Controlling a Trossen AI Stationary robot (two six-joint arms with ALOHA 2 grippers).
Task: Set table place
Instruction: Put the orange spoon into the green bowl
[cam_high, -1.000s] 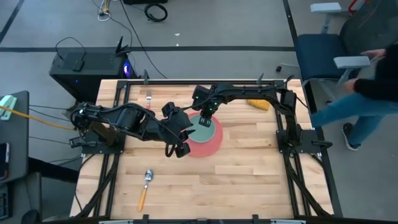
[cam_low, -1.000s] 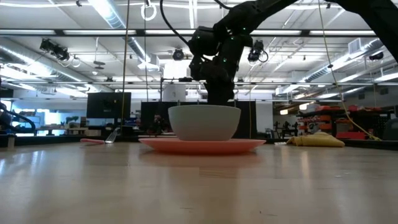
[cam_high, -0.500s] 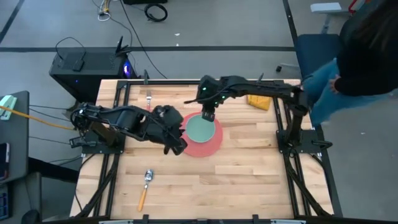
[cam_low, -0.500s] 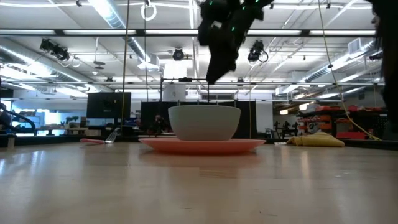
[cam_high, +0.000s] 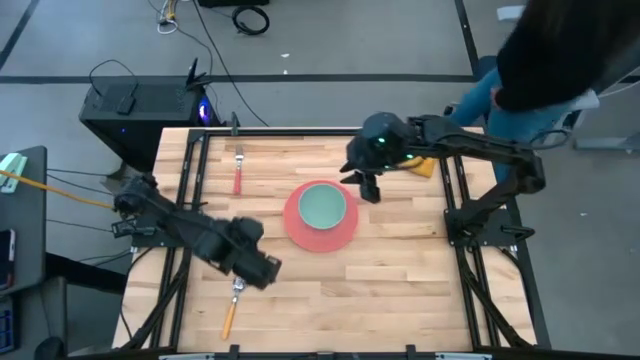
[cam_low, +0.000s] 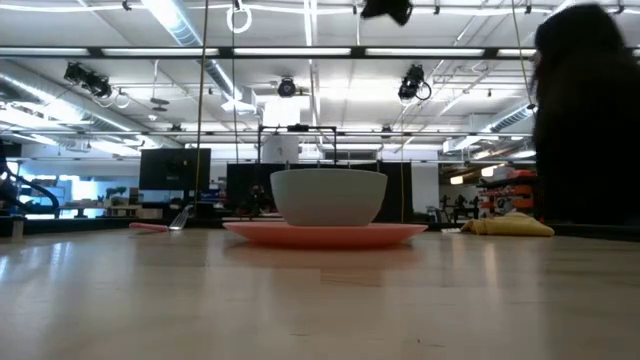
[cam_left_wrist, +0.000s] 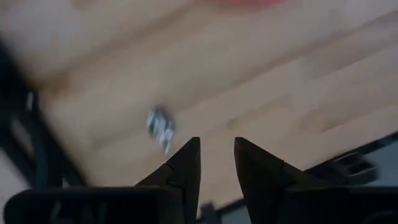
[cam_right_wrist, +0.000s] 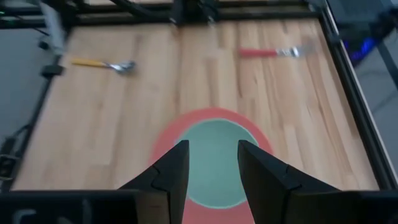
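The pale-teal bowl (cam_high: 322, 207) stands on the round pink plate (cam_high: 300, 232) at the middle of the table; both also show in the low view, the bowl (cam_low: 328, 197) and the plate (cam_low: 325, 234). The red-handled fork (cam_high: 238, 172) lies flat at the far left. The orange-handled spoon (cam_high: 232, 305) lies flat at the near left. My left gripper (cam_high: 265, 272) is open and empty, just right of the spoon's bowl (cam_left_wrist: 160, 127). My right gripper (cam_high: 368, 190) is open and empty, raised beside the plate's far right rim, with the bowl (cam_right_wrist: 217, 158) ahead of it.
A yellow object (cam_high: 418, 165) lies at the far right of the table (cam_high: 400, 290). A person (cam_high: 560, 60) in dark top and jeans stands just beyond the table's far right corner. Black rails (cam_high: 190, 170) run along the table's edges.
My left gripper has swung away from the plate's left rim toward the table's near left, ending close to the spoon. My right gripper has risen from over the bowl and drawn back toward the table's right edge. The person has come closer to the far right corner.
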